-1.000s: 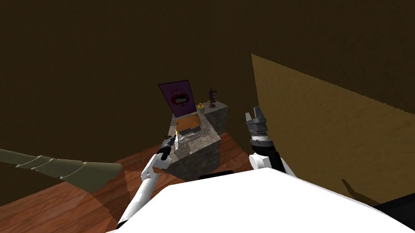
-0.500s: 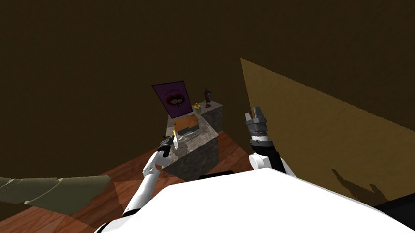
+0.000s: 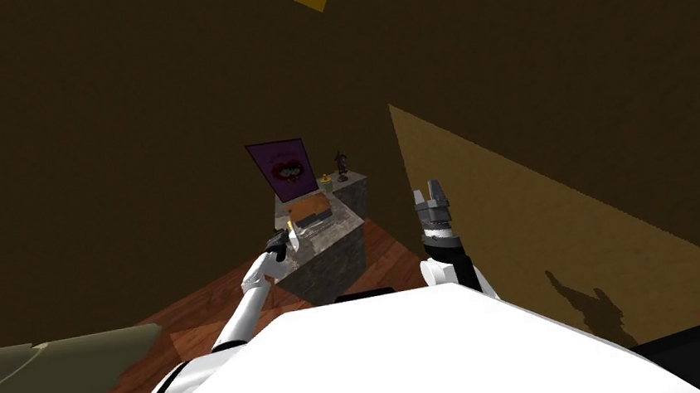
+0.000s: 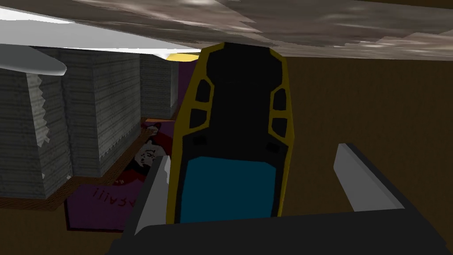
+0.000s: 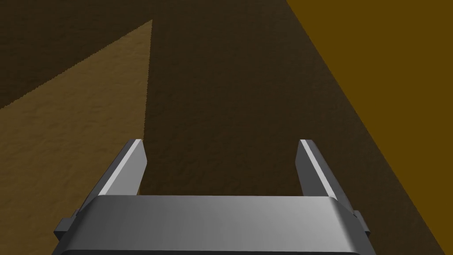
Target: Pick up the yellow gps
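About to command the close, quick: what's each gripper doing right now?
Left gripper: open, straddling the yellow-edged gps, not clamped on it.
Right gripper: open, holding nothing.

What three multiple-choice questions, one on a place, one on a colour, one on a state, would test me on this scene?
1. Where is the yellow-rimmed black gps device? A) between the left hand's fingers B) on the floor C) on a chair
2. What colour is its screen? A) red B) blue C) white
3. How is the right hand? A) shut tight B) open and empty C) open around the gps
Answers: A, the left wrist view shows it between those fingers; B, its lower panel is blue; B, its fingers stand apart with nothing between.
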Available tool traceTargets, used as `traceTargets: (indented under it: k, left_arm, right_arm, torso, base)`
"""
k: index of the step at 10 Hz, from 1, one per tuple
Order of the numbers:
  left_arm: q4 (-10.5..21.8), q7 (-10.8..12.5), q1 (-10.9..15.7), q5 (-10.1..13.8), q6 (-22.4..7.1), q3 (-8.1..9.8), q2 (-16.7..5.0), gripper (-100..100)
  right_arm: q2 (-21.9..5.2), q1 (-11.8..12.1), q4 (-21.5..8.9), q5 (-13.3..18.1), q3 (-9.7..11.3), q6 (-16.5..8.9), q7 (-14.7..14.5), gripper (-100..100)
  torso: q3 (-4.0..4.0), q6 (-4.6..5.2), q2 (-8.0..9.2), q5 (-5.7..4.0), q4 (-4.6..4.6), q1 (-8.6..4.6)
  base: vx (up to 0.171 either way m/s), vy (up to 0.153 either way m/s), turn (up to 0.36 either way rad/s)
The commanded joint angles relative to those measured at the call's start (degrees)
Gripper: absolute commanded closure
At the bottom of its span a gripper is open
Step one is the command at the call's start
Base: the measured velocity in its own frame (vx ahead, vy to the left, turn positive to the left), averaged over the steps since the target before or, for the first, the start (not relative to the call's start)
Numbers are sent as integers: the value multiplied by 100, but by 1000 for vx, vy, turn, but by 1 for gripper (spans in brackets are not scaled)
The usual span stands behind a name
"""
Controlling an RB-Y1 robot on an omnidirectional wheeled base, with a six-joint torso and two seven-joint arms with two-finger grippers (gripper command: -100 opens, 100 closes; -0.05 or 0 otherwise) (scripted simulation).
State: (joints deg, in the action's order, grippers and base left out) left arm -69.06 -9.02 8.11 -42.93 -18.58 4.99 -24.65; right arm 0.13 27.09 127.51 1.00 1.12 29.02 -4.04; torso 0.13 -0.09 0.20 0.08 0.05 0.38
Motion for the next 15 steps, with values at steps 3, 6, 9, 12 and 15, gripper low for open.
traceTargets:
  k: [3, 6, 9, 12, 15]
  left_arm:
    - [379, 563, 263, -446, -296, 44, -26, -100]
    - [738, 1034, 503, -868, -556, 106, -38, -100]
    - [1098, 1469, 744, -1290, -816, 167, -50, -100]
    - [1457, 1860, 984, -1687, -1076, 228, -62, -100]
    - [1816, 2313, 1225, -2110, -1337, 289, -74, -100]
  right_arm:
    - [0, -2, 0, 0, 0, 0, 0, 0]
    - [0, -1, 0, 0, 0, 0, 0, 0]
    - [0, -1, 0, 0, 0, 0, 0, 0]
    - [0, -1, 0, 0, 1, 0, 0, 0]
    - [0, -2, 0, 0, 0, 0, 0, 0]
  torso:
    - [7, 9, 14, 2, 3, 8]
    - [5, 2, 10, 2, 1, 9]
    - [10, 1, 18, 3, 4, 14]
    - [-4, 6, -4, -1, -2, -5]
    - [0, 16, 1, 3, 0, -1]
  base:
    - [-111, 62, -238]
    - [-102, 53, -225]
    - [-122, 60, -232]
    - [-82, 19, -213]
    - [-118, 39, -245]
